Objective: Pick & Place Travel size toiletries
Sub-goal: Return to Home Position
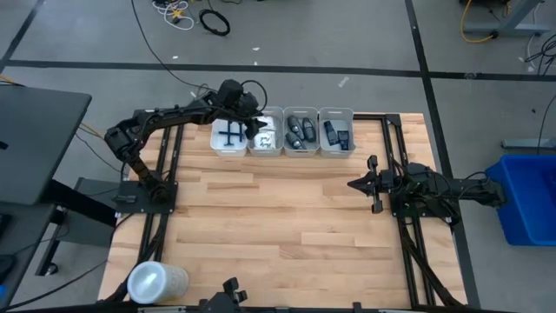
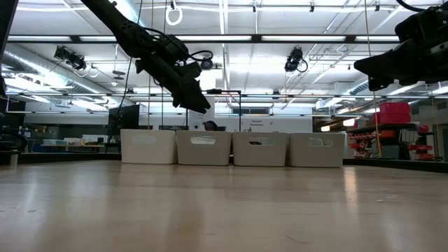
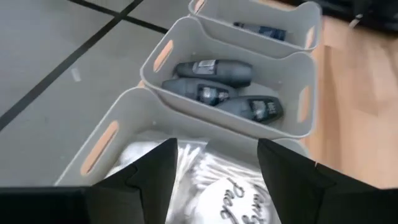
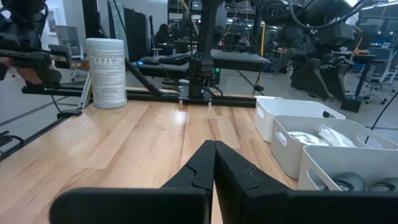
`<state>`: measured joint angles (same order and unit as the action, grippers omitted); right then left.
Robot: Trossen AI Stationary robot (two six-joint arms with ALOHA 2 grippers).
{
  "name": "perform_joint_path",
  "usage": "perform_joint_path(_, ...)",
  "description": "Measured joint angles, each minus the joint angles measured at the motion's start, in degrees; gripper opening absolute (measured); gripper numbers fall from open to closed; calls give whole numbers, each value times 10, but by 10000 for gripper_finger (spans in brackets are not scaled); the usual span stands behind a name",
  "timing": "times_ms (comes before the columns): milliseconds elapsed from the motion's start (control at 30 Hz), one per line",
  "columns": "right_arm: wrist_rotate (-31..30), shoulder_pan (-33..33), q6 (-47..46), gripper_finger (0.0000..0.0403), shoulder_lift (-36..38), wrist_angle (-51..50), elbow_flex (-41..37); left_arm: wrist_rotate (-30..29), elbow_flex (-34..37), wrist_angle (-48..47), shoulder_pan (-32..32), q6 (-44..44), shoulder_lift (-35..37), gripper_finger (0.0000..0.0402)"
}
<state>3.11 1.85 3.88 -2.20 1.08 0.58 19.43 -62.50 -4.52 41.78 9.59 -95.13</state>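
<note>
The left gripper [image 3: 216,155] hangs with its jaws apart and empty, directly over the second bin [image 1: 266,152] from the left. White cotton packs [image 3: 214,193] lie there just beneath the fingertips. To go home cleanly, I judge it should rise straight up until the jaws clear the bin's rim, and only then draw back toward its base. Keeping the jaws parted would stop them snagging a crinkly pack on the way out. The right gripper [image 4: 213,149] waits low over the bench [image 1: 287,217] on its own side, jaws pressed together, holding nothing.

Counted, four bins stand in a row along the bench's far edge. The leftmost, a white bin [image 1: 228,151], holds dark blue razors [image 1: 229,133], two as far as I can tell. The cotton packs overlap too much to count. The third bin [image 3: 186,40] holds three dark oblong containers [image 3: 214,93]. The fourth bin [image 1: 335,111] shows what look like two dark items [image 1: 335,133]. One white lidded tub [image 1: 156,281] stands at the near left corner, well apart.
</note>
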Motion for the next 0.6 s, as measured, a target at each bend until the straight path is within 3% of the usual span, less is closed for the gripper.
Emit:
perform_joint_path(333, 0, 0, 0, 14, 0, 0, 0, 8, 0, -6, -22, -20, 61, 194)
perform_joint_path(600, 0, 0, 0, 14, 0, 0, 0, 8, 0, -5, -76, -51, 87, 150)
